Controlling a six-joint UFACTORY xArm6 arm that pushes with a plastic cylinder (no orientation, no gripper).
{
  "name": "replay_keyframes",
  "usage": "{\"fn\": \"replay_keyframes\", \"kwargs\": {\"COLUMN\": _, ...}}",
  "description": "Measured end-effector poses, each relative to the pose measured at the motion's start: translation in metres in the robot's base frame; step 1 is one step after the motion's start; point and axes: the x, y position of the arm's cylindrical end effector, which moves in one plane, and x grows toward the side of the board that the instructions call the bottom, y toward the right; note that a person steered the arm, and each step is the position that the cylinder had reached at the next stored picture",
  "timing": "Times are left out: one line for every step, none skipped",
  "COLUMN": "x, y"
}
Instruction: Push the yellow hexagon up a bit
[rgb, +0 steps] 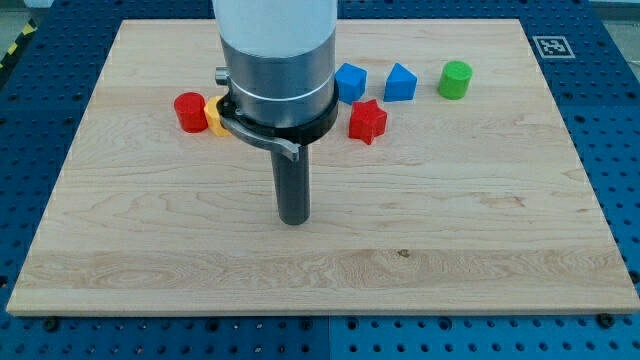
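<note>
Hand: none fitted on this rig, so nothing was gripped; the arm ended in a straight dark rod, and my tip (294, 219) rested on the bench (480, 230) near the middle of the board, on bare wood. It touched no block. The yellow hexagon (215, 115) lay toward the view's top left of my tip, well apart from it, and was mostly hidden behind the arm's grey collar (277, 85); only a sliver of yellow showed, so I could not confirm its shape from this view. A red cylinder (189, 111) stood just to the view's left of the yellow block, apparently touching it, though I could not tell for certain. To the view's right of the arm I logged a red star-shaped block (367, 121), with a blue block (350, 81) just above it toward the view's top, its left edge at the collar. Further right sat a second blue block (400, 82) with a peaked top, then a green cylinder (455, 79), each apart from its neighbour. All blocks lay in the upper part of the bench; my tip sat below them all in the view.
</note>
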Motion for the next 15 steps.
{"fn": "replay_keyframes", "kwargs": {"x": 0.001, "y": 0.000}}
{"fn": "replay_keyframes", "kwargs": {"x": -0.003, "y": 0.000}}
{"fn": "replay_keyframes", "kwargs": {"x": -0.005, "y": 0.000}}
{"fn": "replay_keyframes", "kwargs": {"x": -0.005, "y": 0.000}}
{"fn": "replay_keyframes", "kwargs": {"x": -0.025, "y": 0.000}}
{"fn": "replay_keyframes", "kwargs": {"x": -0.046, "y": 0.000}}
{"fn": "replay_keyframes", "kwargs": {"x": -0.054, "y": -0.003}}
{"fn": "replay_keyframes", "kwargs": {"x": -0.074, "y": -0.043}}
{"fn": "replay_keyframes", "kwargs": {"x": -0.099, "y": -0.076}}
{"fn": "replay_keyframes", "kwargs": {"x": -0.124, "y": -0.086}}
{"fn": "replay_keyframes", "kwargs": {"x": -0.147, "y": -0.099}}
{"fn": "replay_keyframes", "kwargs": {"x": -0.175, "y": -0.102}}
{"fn": "replay_keyframes", "kwargs": {"x": -0.208, "y": -0.102}}
{"fn": "replay_keyframes", "kwargs": {"x": -0.241, "y": -0.105}}
{"fn": "replay_keyframes", "kwargs": {"x": -0.267, "y": -0.108}}
